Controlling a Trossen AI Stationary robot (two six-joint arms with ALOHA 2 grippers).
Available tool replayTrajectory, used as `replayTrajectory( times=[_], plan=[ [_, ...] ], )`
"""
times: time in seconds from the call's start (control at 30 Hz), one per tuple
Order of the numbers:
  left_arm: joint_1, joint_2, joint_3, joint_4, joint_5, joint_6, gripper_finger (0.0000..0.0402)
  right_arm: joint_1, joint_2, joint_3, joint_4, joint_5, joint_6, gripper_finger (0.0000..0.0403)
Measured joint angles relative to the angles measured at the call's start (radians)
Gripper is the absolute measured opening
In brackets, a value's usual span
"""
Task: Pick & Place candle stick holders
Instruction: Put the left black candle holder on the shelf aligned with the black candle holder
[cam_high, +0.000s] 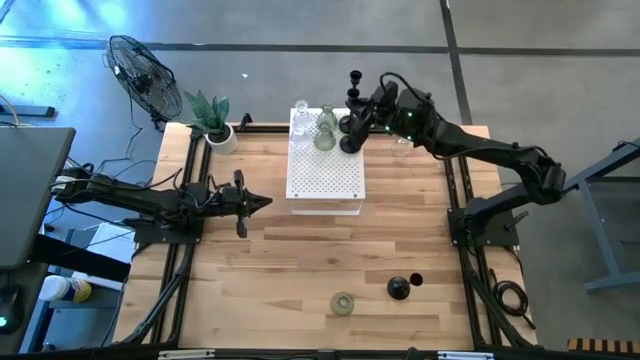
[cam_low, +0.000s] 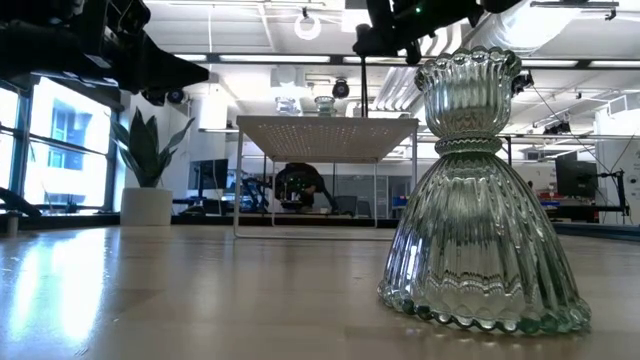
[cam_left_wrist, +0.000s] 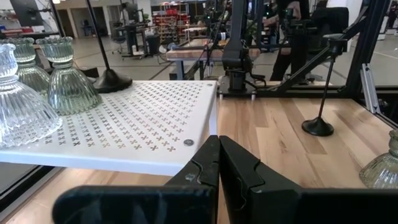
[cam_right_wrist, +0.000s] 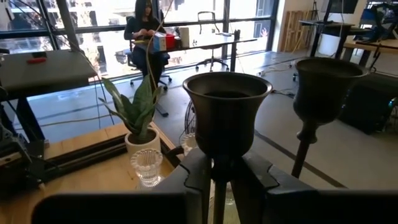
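Overhead, the right gripper (cam_high: 352, 128) reaches across the far end of the light wooden table (cam_high: 300, 270), its fingers clamped on the thin stem of a tall black candle stick holder with a goblet-shaped cup (cam_right_wrist: 226, 115); that holder's round base (cam_high: 349, 146) sits at the far right corner of the white perforated box (cam_high: 325, 180). A second black goblet-cupped holder on a thin stem (cam_right_wrist: 323, 87) stands just beside it, on the far end of the white box. On the box's far end stand ribbed glass candle stick holders: a greenish one (cam_left_wrist: 69, 81), another behind it (cam_left_wrist: 26, 59), and a clear one (cam_left_wrist: 18, 102) at the edge of the left wrist view, with a black round base and stem (cam_left_wrist: 109, 79) nearby on the same surface. The left gripper (cam_high: 262, 202) waits over the table at the box's left side, its fingers pressed together and empty. Near the table's front edge a ribbed greenish glass holder (cam_high: 343, 303) stands upright, filling the low view, and a black round-based holder (cam_high: 399, 289) stands just to its right. A potted green plant in a white pot (cam_high: 215, 125) sits at the far left corner. A person (cam_right_wrist: 144, 28) sits at a desk in the room behind.
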Motion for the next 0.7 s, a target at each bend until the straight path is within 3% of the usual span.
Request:
replayTrajectory(
  times=[0.33, 0.7],
  plan=[
    [0.000, 0.000, 0.000, 0.000, 0.000, 0.000, 0.0001, 0.000, 0.000, -0.001, -0.001, 0.016, 0.006, 0.0045],
    [0.000, 0.000, 0.001, 0.000, -0.001, 0.000, 0.0001, 0.007, -0.014, -0.001, -0.035, 0.054, 0.020, 0.0152]
  ],
)
